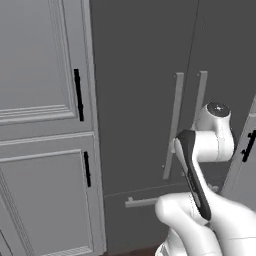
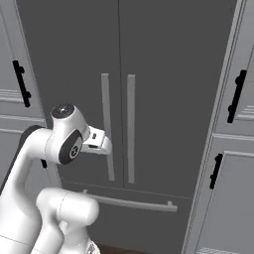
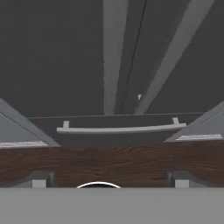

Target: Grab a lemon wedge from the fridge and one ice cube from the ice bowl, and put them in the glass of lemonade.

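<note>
Left base view has the fridge (image 1: 145, 90) over the centre and right of the frame, tall and dark grey, with both doors closed. The lemon wedge must be inside it, so I judge that the task is at its very beginning. Light grey panelled cabinets (image 1: 45, 100) with black handles stand at the left of the frame, and another cabinet column (image 2: 233, 149) is at the right edge of the right base view.

The white arm (image 1: 200, 200) rises in the lower right of the left base view and bends toward the doors. Its wrist is just beside the two door handles (image 2: 118, 126), long pale bars in the middle of the right base view. Lower is the drawer handle (image 3: 120, 128), a horizontal bar in the centre of the hand view, above a band of dark wood floor (image 3: 109, 164).

The gripper (image 3: 107, 181) looks down there; whether its fingers are spread or closed I cannot tell.

The risk: the two bars stand close together, so the fingers may take the wrong one or slip off, and the door stays closed.
</note>
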Robot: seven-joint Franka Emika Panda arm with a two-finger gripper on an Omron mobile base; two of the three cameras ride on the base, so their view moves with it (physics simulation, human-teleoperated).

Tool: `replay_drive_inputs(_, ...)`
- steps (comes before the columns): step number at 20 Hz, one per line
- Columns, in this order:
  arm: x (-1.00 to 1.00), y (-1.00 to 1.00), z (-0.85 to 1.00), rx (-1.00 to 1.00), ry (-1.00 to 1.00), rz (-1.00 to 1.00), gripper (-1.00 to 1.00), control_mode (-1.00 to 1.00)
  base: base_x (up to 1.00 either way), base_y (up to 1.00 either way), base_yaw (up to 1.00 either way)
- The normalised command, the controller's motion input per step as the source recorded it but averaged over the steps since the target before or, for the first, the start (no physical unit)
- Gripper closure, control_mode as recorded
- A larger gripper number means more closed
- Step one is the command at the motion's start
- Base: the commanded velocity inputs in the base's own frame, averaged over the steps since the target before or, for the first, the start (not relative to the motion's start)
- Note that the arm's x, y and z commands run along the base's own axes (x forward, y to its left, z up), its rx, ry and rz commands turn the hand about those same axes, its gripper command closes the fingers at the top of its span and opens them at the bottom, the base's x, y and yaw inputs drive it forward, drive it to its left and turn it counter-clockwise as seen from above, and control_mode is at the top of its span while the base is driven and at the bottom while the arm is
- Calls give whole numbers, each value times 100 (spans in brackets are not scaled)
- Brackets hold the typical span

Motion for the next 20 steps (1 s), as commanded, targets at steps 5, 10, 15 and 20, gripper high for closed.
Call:
replay_drive_inputs(5, 0, 0, 0, 0, 0, 0, -100, 100, 21, -63, 5)
replay_drive_inputs(10, 0, 0, 0, 0, 0, 0, -100, 100, -1, 7, 8)
replay_drive_inputs(15, 0, 0, 0, 0, 0, 0, -100, 100, -45, 17, 1)
replay_drive_inputs(20, 0, 0, 0, 0, 0, 0, -100, 100, -58, 0, 0)
